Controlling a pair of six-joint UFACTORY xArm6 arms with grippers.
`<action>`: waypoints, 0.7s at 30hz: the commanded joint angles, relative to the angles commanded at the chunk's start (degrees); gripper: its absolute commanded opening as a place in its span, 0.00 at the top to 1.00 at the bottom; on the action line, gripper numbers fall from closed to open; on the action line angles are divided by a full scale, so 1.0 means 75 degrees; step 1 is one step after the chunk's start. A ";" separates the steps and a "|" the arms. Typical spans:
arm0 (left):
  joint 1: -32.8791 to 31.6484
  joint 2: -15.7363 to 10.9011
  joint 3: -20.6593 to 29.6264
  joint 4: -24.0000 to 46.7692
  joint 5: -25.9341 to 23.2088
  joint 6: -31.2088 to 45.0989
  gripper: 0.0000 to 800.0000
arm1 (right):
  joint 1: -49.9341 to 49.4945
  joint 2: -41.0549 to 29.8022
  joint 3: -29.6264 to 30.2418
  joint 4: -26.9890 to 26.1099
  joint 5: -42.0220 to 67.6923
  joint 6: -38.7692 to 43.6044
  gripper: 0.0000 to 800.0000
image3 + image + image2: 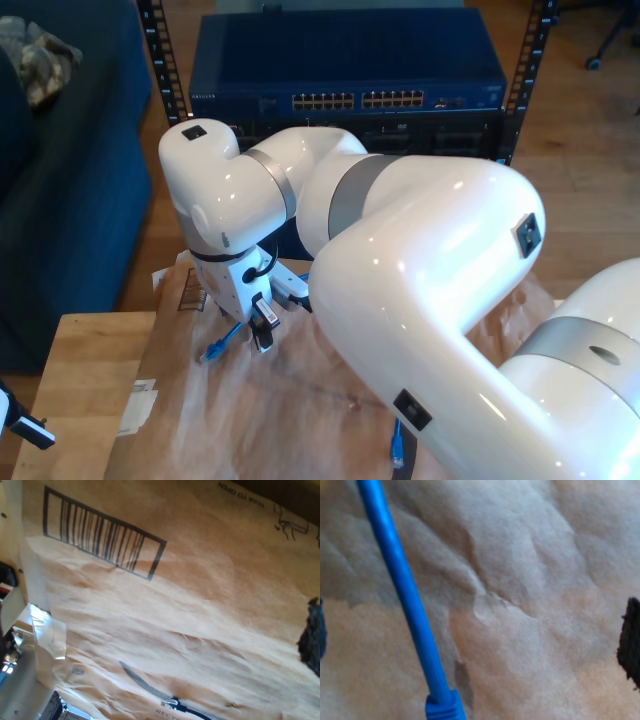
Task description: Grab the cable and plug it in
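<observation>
The cable (405,595) is thin and bright blue and lies on crumpled brown paper (540,580). My second gripper (477,640) hovers close over it, open, with one black pad (631,640) well to one side of the cable and its blue plug boot (445,707). In the exterior view this gripper (262,330) hangs low over the paper, and the cable's plug (213,350) pokes out just to its left. The cable's other end (398,450) lies near the front. My first gripper (160,640) looks down from higher, open, holding nothing. A plug end (172,701) lies below it.
A dark blue network switch (350,60) with rows of ports (360,100) stands at the back in a rack. The paper (250,410) covers a wooden table (80,360). A barcode (102,532) is printed on the paper. A black and white part (20,428) shows at the exterior view's lower left.
</observation>
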 joint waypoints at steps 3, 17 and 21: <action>0.0000 0.0000 -0.0012 0.0000 0.0000 0.0000 0.00 | 0.0035 0.0035 0.0082 0.0000 0.0000 -0.0023 0.00; 0.0000 0.0082 -0.0035 0.0000 -0.0047 0.0000 0.00 | 0.0059 0.0117 0.0117 -0.0035 -0.0012 0.0047 0.41; 0.0000 0.0082 -0.0035 0.0000 -0.0047 0.0000 0.00 | 0.0059 0.0117 0.0117 -0.0047 -0.0012 0.0082 0.61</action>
